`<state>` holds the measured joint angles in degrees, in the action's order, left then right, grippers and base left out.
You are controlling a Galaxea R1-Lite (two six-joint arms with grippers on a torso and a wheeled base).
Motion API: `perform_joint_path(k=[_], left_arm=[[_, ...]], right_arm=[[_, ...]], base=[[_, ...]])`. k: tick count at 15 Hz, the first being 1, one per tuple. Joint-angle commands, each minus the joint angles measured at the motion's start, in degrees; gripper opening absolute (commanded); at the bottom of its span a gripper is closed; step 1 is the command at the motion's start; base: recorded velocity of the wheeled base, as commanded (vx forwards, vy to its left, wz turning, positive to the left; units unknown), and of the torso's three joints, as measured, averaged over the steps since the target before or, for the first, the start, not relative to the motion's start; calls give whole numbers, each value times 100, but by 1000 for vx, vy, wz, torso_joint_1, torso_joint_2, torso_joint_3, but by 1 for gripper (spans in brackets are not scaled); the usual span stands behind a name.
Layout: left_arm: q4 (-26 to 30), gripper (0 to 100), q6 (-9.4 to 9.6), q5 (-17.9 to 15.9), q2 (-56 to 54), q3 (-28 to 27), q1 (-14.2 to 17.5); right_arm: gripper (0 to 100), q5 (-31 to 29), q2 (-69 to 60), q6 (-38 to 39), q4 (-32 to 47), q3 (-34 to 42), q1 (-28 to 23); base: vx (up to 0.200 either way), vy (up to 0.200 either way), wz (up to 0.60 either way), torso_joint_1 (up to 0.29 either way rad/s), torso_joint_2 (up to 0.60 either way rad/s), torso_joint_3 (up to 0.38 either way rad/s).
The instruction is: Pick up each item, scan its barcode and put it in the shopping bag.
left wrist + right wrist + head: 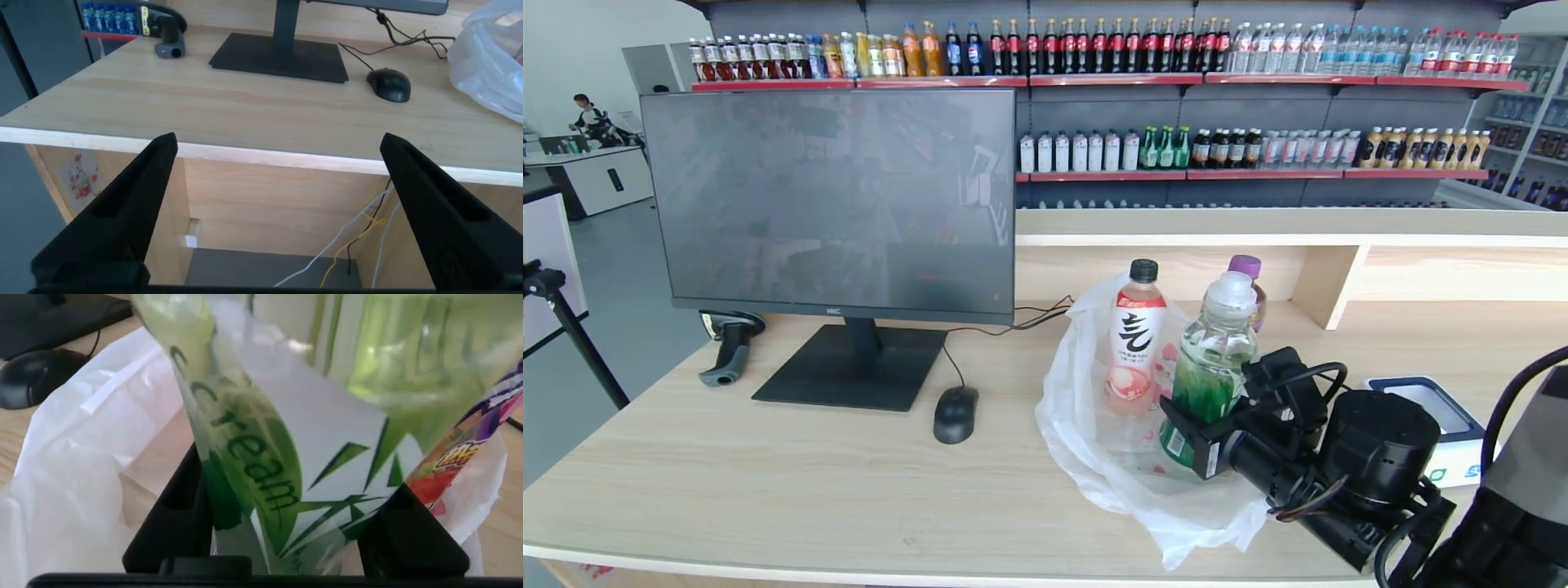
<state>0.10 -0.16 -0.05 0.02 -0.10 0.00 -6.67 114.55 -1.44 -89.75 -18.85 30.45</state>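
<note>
The green bottle [1213, 359] is standing upright in the open mouth of the shopping bag [1070, 408], cap pointing up, long axis vertical, just beside the pink bottle [1135, 343]. I am clamping its lower body with the right gripper [1196, 412], sitting at the bag's right side. The left gripper [278, 139] is hanging open, well left of the bag.

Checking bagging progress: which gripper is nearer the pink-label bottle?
Right. The right gripper, shut on the green bottle, is beside the pink-label bottle; the left gripper, open, sits before the desk, far off.
</note>
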Motion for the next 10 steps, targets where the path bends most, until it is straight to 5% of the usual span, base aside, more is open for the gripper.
perform_joint_path(k=[1, 9, 10], left_arm=[[-1, 100, -2, -4, -2, 1, 0], [-1, 100, -2, -4, -2, 1, 0], [-1, 100, 7, -4, -2, 1, 0]], right_arm=[[0, -1, -47, 3, -25, -23, -4], [0, -1, -100, 3, -25, -102, 31], [100, -1, -109, 3, -25, -119, 66]], base=[[0, 0, 0, 0, 0, 0], [0, 0, 0, 0, 0, 0], [0, 0, 0, 0, 0, 0]])
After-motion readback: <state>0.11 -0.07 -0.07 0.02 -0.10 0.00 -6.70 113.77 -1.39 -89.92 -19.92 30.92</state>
